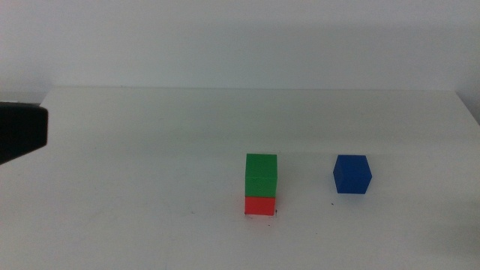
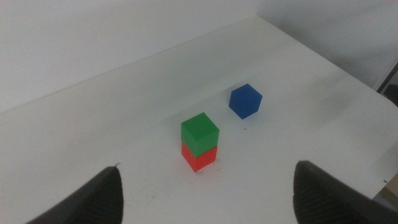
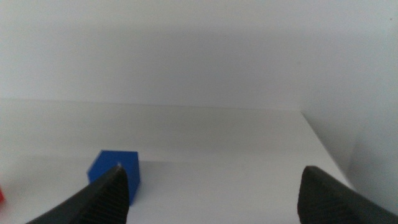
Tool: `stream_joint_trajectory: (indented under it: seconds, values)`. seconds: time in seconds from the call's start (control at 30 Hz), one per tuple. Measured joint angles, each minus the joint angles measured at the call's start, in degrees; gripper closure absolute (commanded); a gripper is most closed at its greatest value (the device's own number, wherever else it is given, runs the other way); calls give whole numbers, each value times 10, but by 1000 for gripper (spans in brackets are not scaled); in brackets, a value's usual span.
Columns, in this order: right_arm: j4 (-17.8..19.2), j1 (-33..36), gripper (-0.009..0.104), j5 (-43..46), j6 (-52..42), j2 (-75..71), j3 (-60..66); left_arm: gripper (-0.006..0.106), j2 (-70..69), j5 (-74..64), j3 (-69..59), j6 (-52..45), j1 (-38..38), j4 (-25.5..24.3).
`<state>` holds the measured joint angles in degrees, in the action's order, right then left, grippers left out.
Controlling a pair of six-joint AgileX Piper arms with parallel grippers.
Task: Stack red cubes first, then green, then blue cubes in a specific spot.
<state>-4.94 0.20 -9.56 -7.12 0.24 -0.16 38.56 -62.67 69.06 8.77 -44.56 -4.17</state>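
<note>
- On the white tabletop (image 1: pixel 150 150) in the middle view, the small matte green cube (image 1: pixel 261 174) sits squarely on top of the small matte red cube (image 1: pixel 259 205), so I judge two of three layers done.
- The small dark-blue cube (image 1: pixel 352 174) rests alone on the table, near the stack at its 3 o'clock, not touching it.
- What is left: lifting the blue cube onto the green one.
- My left gripper (image 2: pixel 208 193) hovers back from the stack, jaws spread wide and empty.
- My right gripper (image 3: pixel 214 193) faces the blue cube, jaws wide apart, holding nothing.
</note>
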Motion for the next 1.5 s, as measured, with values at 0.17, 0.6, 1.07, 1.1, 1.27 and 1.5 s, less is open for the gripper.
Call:
stream_joint_trajectory:
  seconds: [0.17,0.6,1.07,1.1,1.27,1.5]
  values:
    - [-48,0,10,45,76,0,0,7,0,0,0,0,0,0]
    - [-49,0,10,-323,97,280,-419,7,0,1,0,0,0,-1]
    - [-85,0,10,-421,104,466,-535,7,0,1,0,0,0,-1]
    - [-91,0,10,-432,104,483,-540,7,0,1,0,0,0,-1]
    - [-134,0,12,-462,67,619,-575,7,0,1,0,0,0,-2]
    - [-112,46,13,-437,64,800,-645,7,0,1,0,0,0,-2]
